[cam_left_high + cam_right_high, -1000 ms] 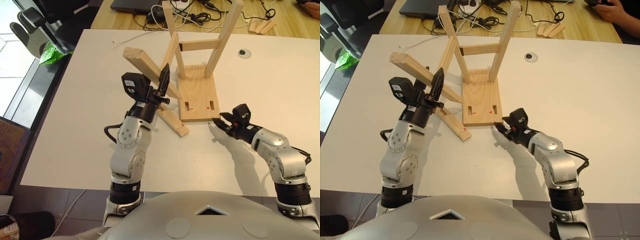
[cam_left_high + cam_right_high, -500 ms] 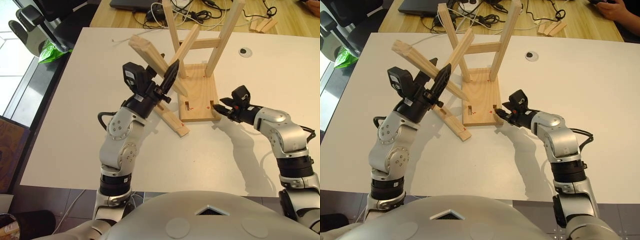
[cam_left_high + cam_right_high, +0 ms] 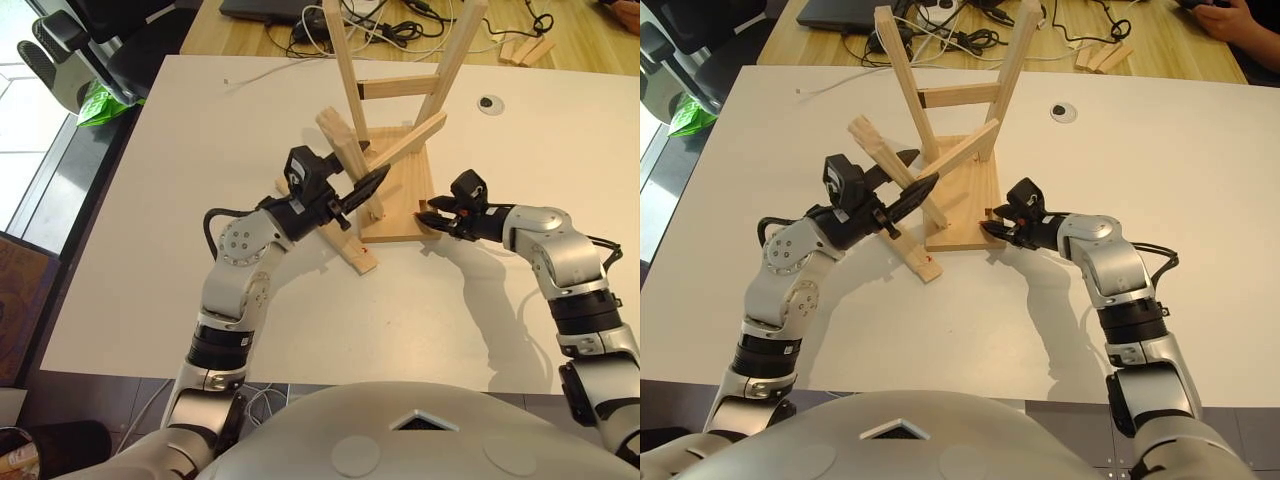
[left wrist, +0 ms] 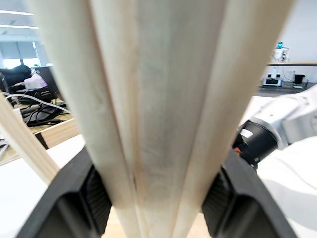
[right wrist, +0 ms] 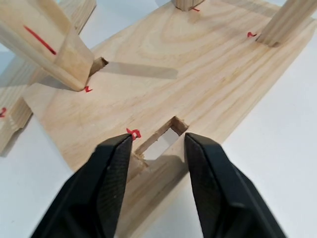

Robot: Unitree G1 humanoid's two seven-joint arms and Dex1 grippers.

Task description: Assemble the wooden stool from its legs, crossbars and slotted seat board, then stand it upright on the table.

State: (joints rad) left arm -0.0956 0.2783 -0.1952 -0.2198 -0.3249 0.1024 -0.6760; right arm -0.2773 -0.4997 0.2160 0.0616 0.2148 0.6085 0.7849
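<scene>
You've swung the pale wooden leg frame (image 3: 335, 135), clamped in your left gripper (image 3: 365, 185), over the slotted wooden seat board (image 3: 405, 195) mid-table. Its foot now sits at the near-left slot, ready for seating. Your right gripper (image 3: 428, 216), fingers spread, has moved up to the board's near-right corner.

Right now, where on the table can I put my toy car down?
Free: the table left of the left arm; the wide patch right of the board, by the round cap; the front strip between the arms. Crowded: the middle, with the left gripper holding a leg frame and the right gripper at the board's corner.
</scene>
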